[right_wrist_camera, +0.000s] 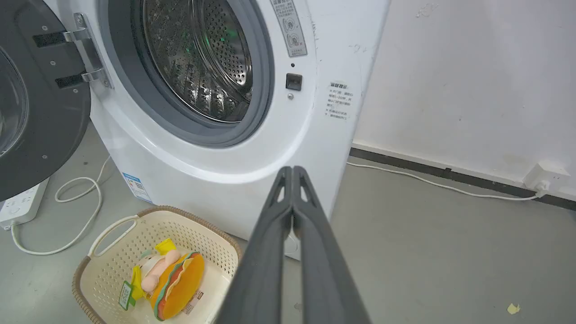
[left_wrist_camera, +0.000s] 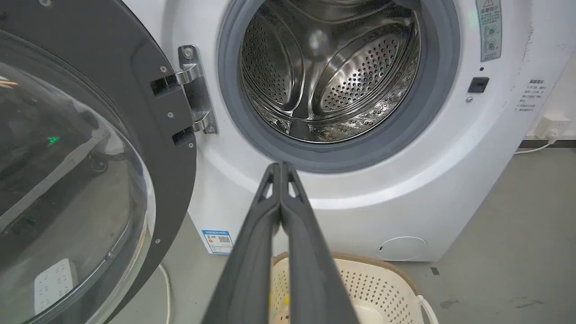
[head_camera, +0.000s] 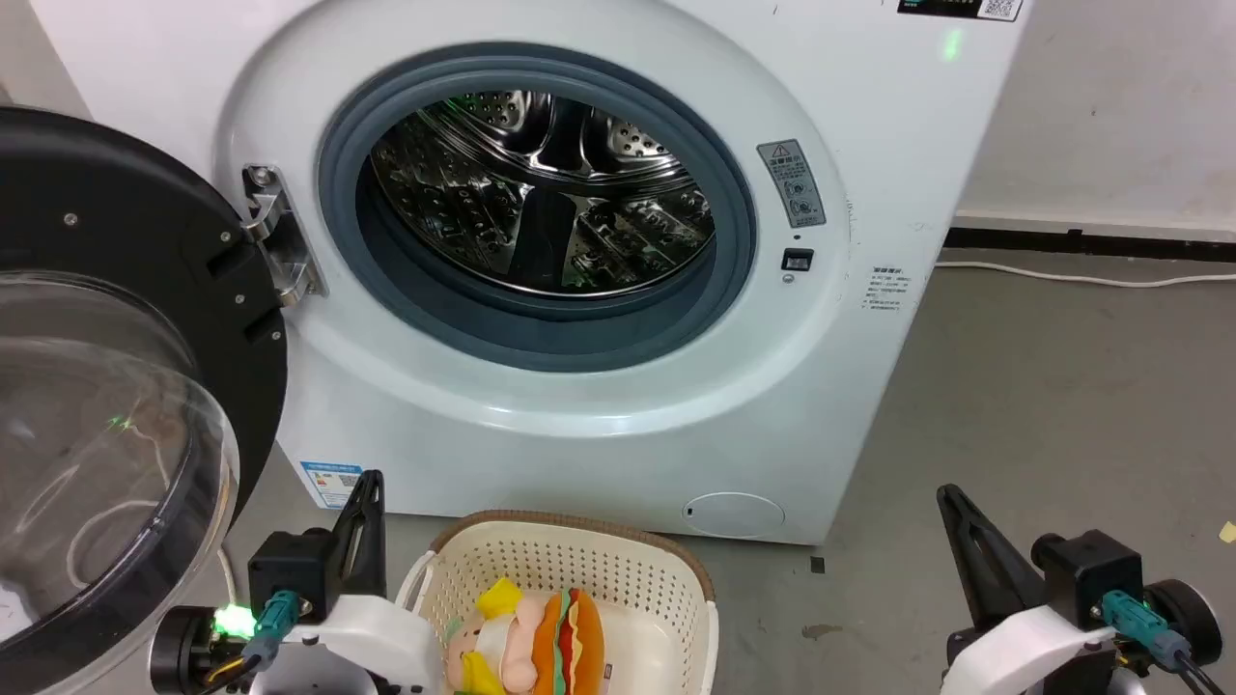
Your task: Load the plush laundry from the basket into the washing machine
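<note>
The plush laundry [head_camera: 541, 637], an orange hot-dog toy with a pink and yellow figure [right_wrist_camera: 173, 281], lies in the cream basket [head_camera: 618, 565] on the floor before the washing machine [head_camera: 599, 425]. The machine's door [head_camera: 116, 386] hangs open at the left, and the steel drum [head_camera: 546, 188] looks empty. My left gripper [head_camera: 372, 480] rests shut, left of the basket, its fingers [left_wrist_camera: 281, 168] pressed together with nothing held. My right gripper [head_camera: 946, 492] is shut too, well to the right of the basket, with its fingers [right_wrist_camera: 292, 171] touching.
A white power strip [right_wrist_camera: 20, 204] and a looping white cable [right_wrist_camera: 81, 216] lie on the grey floor under the open door. Another cable [right_wrist_camera: 427, 180] runs along the wall to a socket [right_wrist_camera: 546, 175]. Bare floor [head_camera: 1043, 405] stretches to the machine's right.
</note>
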